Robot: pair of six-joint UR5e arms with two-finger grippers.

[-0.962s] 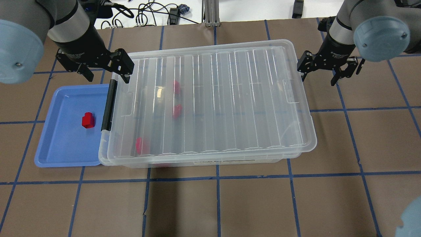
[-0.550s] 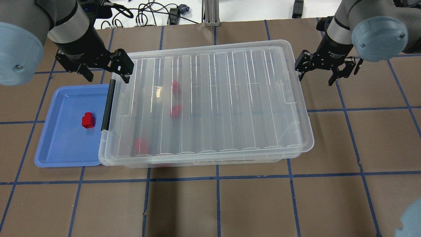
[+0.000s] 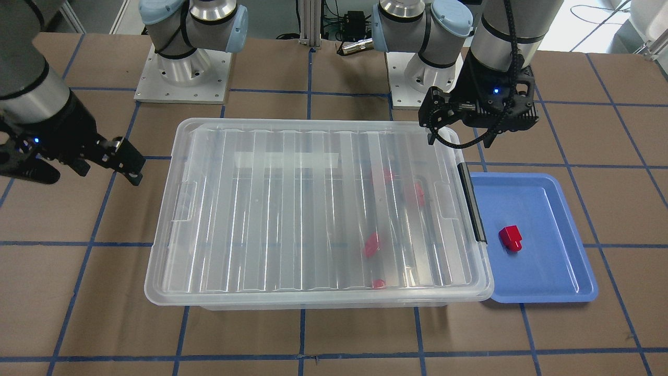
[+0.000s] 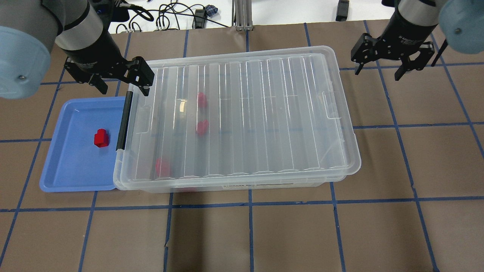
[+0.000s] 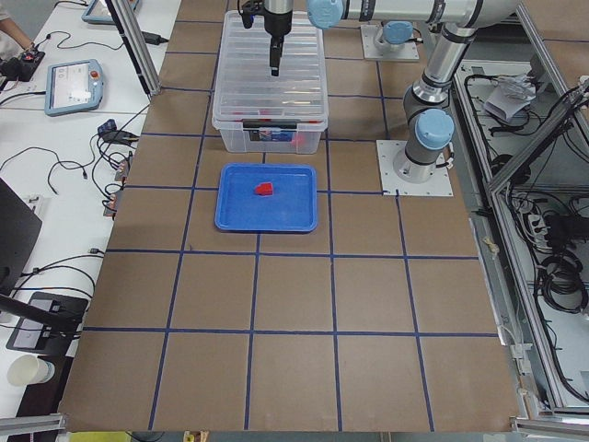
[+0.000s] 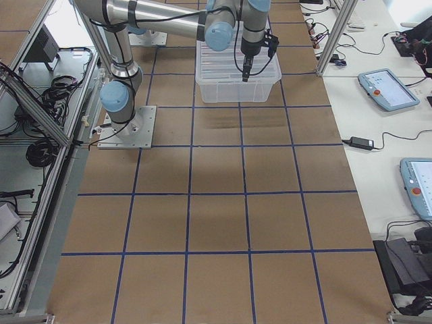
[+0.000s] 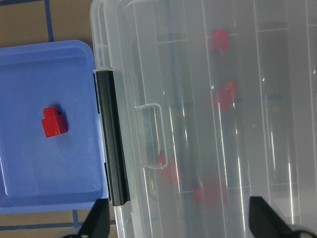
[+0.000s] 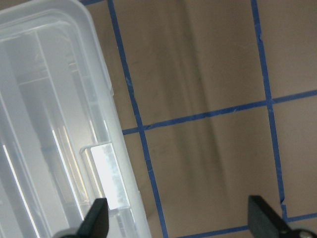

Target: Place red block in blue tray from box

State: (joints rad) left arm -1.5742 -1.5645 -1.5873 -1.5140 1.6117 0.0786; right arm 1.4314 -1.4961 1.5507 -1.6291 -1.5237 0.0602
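Note:
The box is a clear bin with its ribbed lid on and a black latch at its left end. Several red blocks show blurred through the lid. The blue tray lies against the box's latch end, with one red block in it, also in the left wrist view. My left gripper is open and empty, above the latch end's far corner. My right gripper is open and empty, off the box's far right corner, over bare table.
The table is brown with a blue tape grid. Cables and an aluminium post lie beyond the far edge. The two arm bases stand behind the box in the front-facing view. The tray also shows in the left side view.
My right gripper has risen from beside the box's right end. The lid has shifted slightly left. My left gripper has not moved.

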